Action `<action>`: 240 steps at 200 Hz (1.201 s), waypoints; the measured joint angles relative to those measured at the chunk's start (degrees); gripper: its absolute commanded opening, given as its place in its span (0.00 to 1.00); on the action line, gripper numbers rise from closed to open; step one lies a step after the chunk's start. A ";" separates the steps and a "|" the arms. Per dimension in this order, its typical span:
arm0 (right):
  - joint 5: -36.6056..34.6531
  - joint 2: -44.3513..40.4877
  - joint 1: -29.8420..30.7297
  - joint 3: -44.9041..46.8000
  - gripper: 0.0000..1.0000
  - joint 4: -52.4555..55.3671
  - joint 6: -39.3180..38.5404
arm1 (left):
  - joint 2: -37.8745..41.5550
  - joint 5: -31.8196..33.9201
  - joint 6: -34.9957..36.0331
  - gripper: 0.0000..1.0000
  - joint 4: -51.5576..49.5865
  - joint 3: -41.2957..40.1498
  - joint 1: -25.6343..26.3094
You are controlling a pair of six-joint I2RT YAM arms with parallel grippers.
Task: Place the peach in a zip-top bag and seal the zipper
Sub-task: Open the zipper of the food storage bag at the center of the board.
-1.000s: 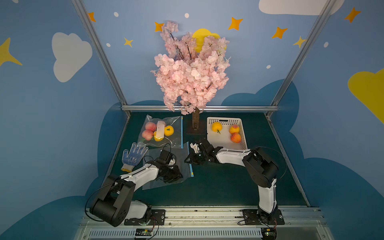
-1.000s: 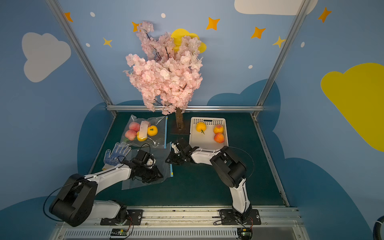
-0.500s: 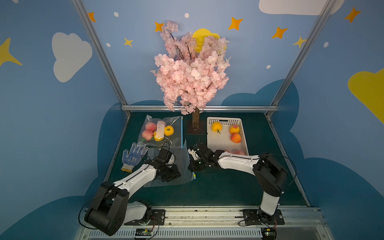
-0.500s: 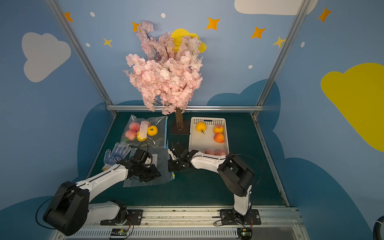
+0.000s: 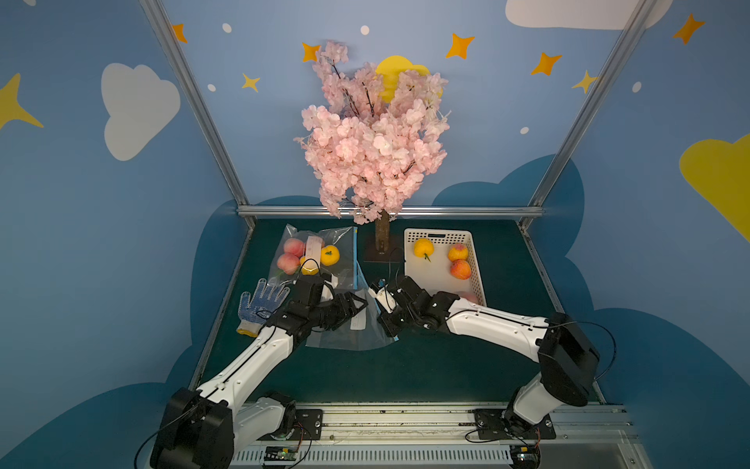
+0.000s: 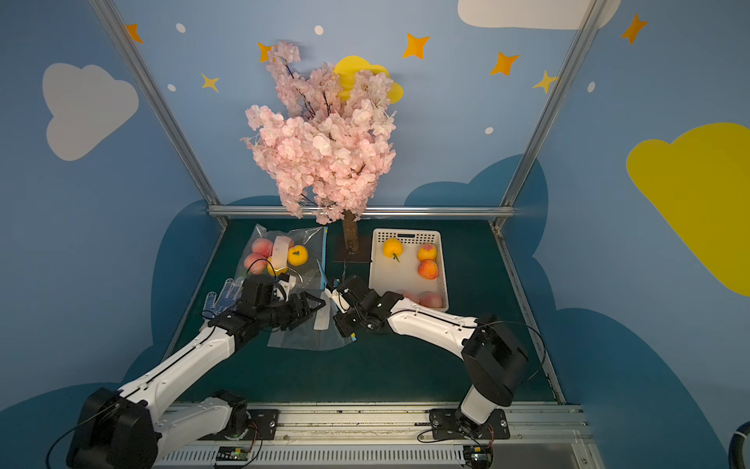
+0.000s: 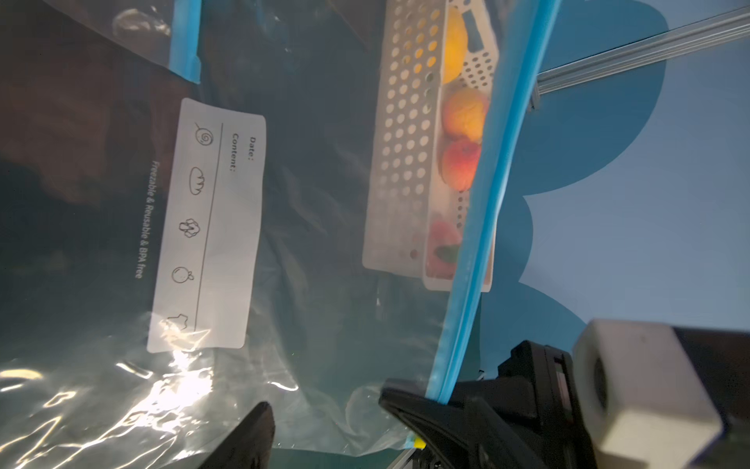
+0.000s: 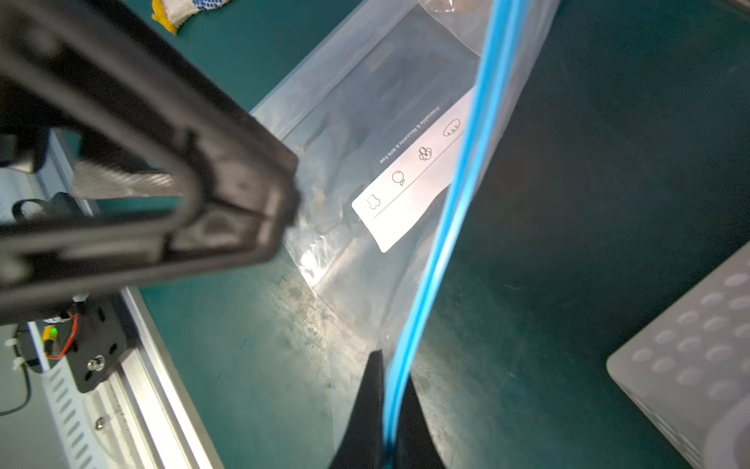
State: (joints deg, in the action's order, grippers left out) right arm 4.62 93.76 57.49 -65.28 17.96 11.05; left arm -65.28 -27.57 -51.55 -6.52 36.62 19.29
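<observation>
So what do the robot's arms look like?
The left arm and right arm are smooth white tubes with chunky black joints. The left gripper and right gripper are black with pointy wedge fingers. Thin black cables loop around the joints, and a white boxy block sits by the right gripper.

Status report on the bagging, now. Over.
Left claw open at the zip-top bag. Right claw shut on its blue zipper strip. Bag empty; peaches sit in the basket. Right arm crosses the basket's near corner.
</observation>
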 measured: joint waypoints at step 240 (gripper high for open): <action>1.09 1.46 1.42 -0.15 0.00 1.18 0.66 | -2.58 -3.96 -0.90 0.52 10.08 -3.78 0.72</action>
State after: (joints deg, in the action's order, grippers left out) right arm 5.72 95.22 58.92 -65.43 19.14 11.70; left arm -67.85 -31.53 -52.45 3.55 32.84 20.01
